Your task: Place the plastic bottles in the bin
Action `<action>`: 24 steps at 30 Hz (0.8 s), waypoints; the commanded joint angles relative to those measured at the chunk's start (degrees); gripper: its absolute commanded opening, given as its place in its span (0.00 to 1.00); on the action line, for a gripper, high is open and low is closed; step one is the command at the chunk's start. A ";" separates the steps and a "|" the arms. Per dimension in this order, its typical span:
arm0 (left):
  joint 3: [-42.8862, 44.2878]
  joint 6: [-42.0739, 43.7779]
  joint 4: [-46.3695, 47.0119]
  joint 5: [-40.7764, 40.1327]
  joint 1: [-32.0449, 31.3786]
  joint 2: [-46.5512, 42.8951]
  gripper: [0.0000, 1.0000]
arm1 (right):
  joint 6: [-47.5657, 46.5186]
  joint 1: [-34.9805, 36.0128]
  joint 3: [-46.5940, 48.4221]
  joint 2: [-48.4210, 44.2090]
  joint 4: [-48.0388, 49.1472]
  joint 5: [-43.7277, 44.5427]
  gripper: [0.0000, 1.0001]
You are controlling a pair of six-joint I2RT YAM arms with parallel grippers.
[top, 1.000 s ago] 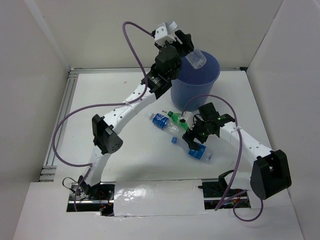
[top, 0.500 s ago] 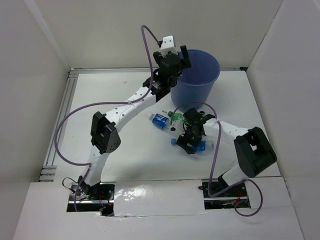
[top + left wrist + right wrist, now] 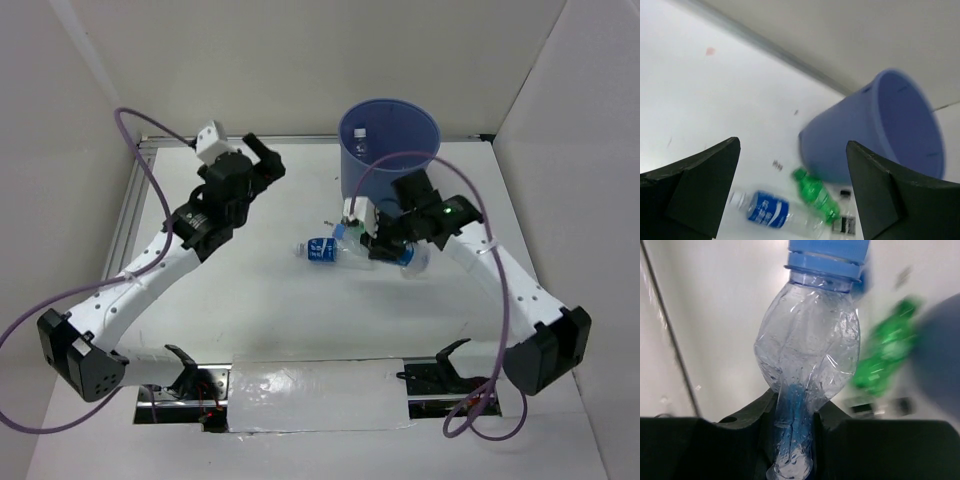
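Note:
The blue bin [image 3: 365, 185] stands at the back right, with one clear bottle [image 3: 360, 140] lying inside. My right gripper [image 3: 795, 425] is shut on a crushed clear bottle [image 3: 807, 355] with a blue cap, held above the table just in front of the bin; seen from above, that gripper [image 3: 385, 243] hides only its middle. A blue-labelled bottle [image 3: 322, 250] lies on the table, also seen from the left wrist [image 3: 767, 210] beside a green bottle [image 3: 815, 195] and a black-capped one [image 3: 845, 220]. My left gripper [image 3: 268, 158] hangs open and empty, left of the bin [image 3: 840, 130].
A metal rail [image 3: 130, 230] runs along the table's left edge and another along the back [image 3: 765, 45]. White walls close in the table on three sides. Purple cables [image 3: 150, 125] loop off both arms.
The left arm let a bottle drop into the bin, then swung back left with its jaws open. The right gripper closed on the clear bottle and lifted it toward the bin.

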 commanded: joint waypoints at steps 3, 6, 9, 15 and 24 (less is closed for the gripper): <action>-13.02 -20.53 -7.65 14.89 0.09 2.62 1.00 | -3.97 -1.18 22.62 -0.31 -7.90 -7.73 0.05; -15.31 -27.92 -7.65 20.34 -2.46 6.13 1.00 | 4.97 -3.20 25.14 -1.35 9.72 -6.25 0.04; -15.32 -32.94 -4.59 24.47 -3.86 10.35 1.00 | 11.14 -4.79 22.07 -1.45 30.43 -2.12 0.07; -11.28 -38.93 -4.21 24.41 -5.28 17.11 1.00 | 14.33 -9.97 24.70 10.30 43.95 0.88 0.15; -5.76 -44.04 -3.68 25.02 -5.80 27.05 1.00 | 23.10 -19.36 39.79 27.19 39.60 -2.61 1.00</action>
